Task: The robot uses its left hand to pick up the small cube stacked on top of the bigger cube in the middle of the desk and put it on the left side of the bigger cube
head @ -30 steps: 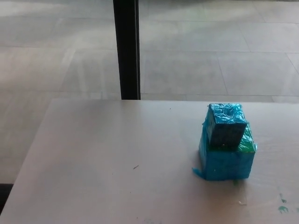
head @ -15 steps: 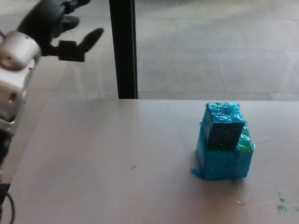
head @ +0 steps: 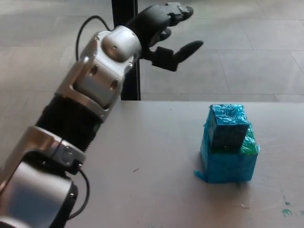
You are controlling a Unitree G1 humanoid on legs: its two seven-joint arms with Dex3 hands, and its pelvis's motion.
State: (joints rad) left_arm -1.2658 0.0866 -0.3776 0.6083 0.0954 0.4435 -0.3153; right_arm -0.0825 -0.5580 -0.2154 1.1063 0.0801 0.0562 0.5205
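Head view. We see the left robot hand (head: pixel 164 28) extended over the far edge of the surface (head: pixel 118 161), in front of a dark post (head: pixel 124 7). One second ago no arm was in the picture. Half a second ago the hand stood at the upper left corner. Now the whole left forearm (head: pixel 90 90) crosses the picture from lower left to upper centre, so the reach toward the stack is under way. The picture has shifted only slightly, so we take this as arm motion, not camera motion.

The left robot hand is released: thumb and fingers are spread and hold nothing. It stands above and to the left of the stack, well apart from it. The right robot hand does not appear.

The small cube (head: pixel 228 124) sits on top of the big cube (head: pixel 228 164), toward its front left part, at the right half of the surface. Both are wrapped in wrinkled blue film, with green showing at the big cube's right edge. Neither cube has moved.

We judge the task to be in the approach step. The hand must travel right and down before closing on the small cube. The surface left of the big cube is free for placement.
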